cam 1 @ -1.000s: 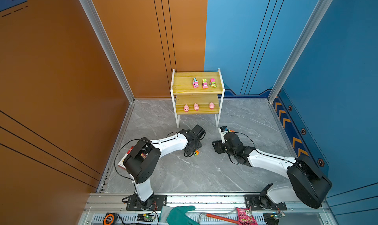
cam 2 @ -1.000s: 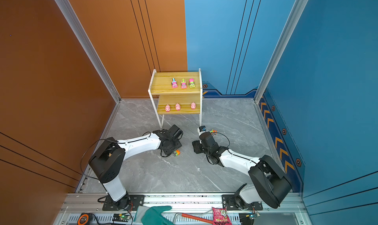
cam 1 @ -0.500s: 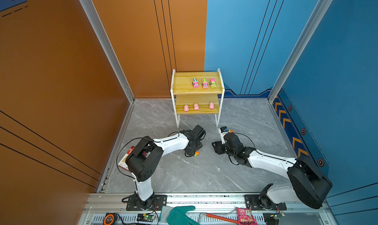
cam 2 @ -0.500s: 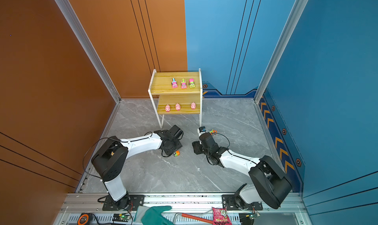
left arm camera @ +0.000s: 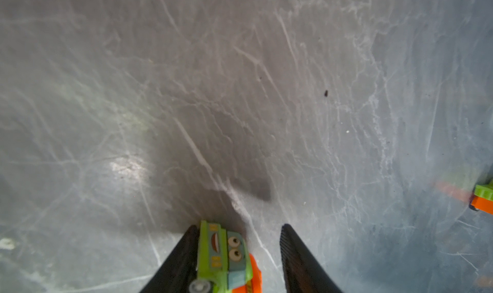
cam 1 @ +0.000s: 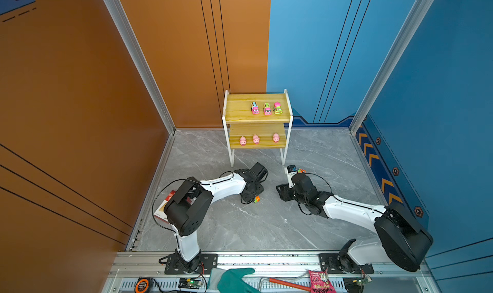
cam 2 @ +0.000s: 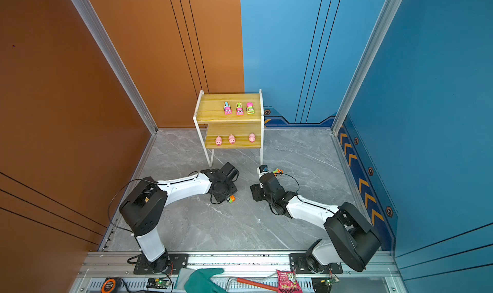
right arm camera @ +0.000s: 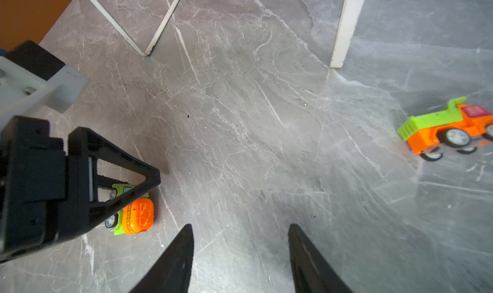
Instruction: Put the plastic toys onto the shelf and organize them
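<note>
The shelf (cam 1: 237, 110) (cam 2: 210, 110) stands at the back wall. Three neon trucks (cam 1: 266, 108) line its top board and three pink pigs (cam 1: 256, 139) its lower board. On the floor a green and orange truck (cam 1: 256, 199) (left arm camera: 224, 257) (right arm camera: 136, 214) lies between the jaws of my left gripper (cam 1: 252, 199) (left arm camera: 240, 227). One finger touches it and the other stands apart from it. My right gripper (cam 1: 282, 193) (right arm camera: 240, 225) is open and empty, low over the floor. A second orange and green truck (cam 1: 301, 170) (right arm camera: 450, 129) sits beside the right wrist, near a shelf leg (right arm camera: 344, 25).
The front rail holds a teal glove (cam 1: 234, 279), a pink snack packet (cam 1: 318, 281), a red-handled tool (cam 1: 288, 283) and a tape measure (cam 1: 141, 285). A red and white box (cam 1: 164, 209) lies under the left arm. Orange and blue walls enclose the grey marble floor.
My left gripper's jaws have narrowed around the green and orange truck, and the left arm's shoulder has turned a little. The right arm has not moved.
</note>
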`<state>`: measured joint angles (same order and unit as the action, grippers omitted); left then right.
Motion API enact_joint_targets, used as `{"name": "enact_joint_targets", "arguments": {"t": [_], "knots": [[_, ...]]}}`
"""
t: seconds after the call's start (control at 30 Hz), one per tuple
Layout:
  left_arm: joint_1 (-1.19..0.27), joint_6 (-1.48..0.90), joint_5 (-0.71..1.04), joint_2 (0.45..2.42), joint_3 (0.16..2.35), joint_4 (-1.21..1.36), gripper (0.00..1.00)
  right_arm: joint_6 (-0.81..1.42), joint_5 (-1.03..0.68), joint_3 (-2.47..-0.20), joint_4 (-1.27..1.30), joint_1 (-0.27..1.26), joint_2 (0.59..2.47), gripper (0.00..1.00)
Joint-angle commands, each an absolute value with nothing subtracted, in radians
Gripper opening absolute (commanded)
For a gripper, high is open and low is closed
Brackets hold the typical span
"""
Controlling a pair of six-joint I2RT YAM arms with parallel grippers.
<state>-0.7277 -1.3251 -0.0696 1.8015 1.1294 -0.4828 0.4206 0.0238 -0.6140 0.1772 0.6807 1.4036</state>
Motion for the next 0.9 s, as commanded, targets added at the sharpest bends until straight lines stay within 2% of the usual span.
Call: {"name": "enact_joint_targets", "arguments": {"t": [0.0,0.1,0.4,0.87], "knots": [[-0.734,-1.291,-0.095,1.829,1.152,-0.595,0.56,0.427,0.040,-0.603,0.196,0.684,1.413,0.58],[-0.738,-1.275,-0.109,1.830,1.171,-0.621,0.59,0.426,0.040,-0.600,0.201,0.684,1.410,0.58],[-0.745,-1.279,-0.097,1.868,1.196,-0.628,0.58,0.426,0.042,-0.586,0.210,0.684,1.401,0.58],[-0.745,-1.348,-0.090,1.900,1.224,-0.627,0.43,0.394,0.027,-0.576,0.219,0.687,1.389,0.58]]}}
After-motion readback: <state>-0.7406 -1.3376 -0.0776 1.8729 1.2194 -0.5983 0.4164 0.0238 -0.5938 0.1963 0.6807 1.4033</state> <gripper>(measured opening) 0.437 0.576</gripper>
